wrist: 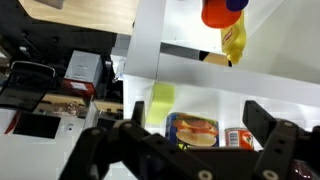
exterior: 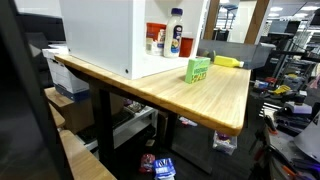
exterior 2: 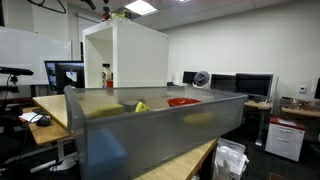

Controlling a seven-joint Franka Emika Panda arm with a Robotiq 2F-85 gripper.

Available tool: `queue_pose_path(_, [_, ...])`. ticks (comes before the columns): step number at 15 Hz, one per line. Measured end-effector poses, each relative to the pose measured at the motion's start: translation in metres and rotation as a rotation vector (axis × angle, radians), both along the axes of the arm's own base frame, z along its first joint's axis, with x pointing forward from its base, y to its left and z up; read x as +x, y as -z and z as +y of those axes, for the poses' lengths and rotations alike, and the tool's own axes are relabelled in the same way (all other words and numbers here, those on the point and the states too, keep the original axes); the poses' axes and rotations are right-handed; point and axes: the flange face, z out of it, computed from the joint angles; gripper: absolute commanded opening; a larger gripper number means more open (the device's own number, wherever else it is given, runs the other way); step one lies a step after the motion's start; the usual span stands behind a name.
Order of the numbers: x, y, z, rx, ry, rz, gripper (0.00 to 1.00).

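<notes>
The jaws stand wide apart and empty, the gripper (wrist: 197,122) pointed at the printed tin (wrist: 195,133). The tin sits on the white shelf (wrist: 290,85) between a green box (wrist: 161,102) and a red-and-white can (wrist: 238,138), close to both. Closing in well, I judge, means centring on the tin and keeping each finger clear of its neighbours, since the gaps look tight; the tin itself appears squat and blue-rimmed, its label blurred.
</notes>
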Motion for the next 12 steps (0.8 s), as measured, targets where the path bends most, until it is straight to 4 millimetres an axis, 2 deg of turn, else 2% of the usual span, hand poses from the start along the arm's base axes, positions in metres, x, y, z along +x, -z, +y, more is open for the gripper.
queue_pose_path(4, [0.008,0.007,-0.001,0.011,0.0,-0.073,1.0])
queue_pose_path(12, [0.029,0.041,-0.004,0.067,0.041,-0.219,1.0])
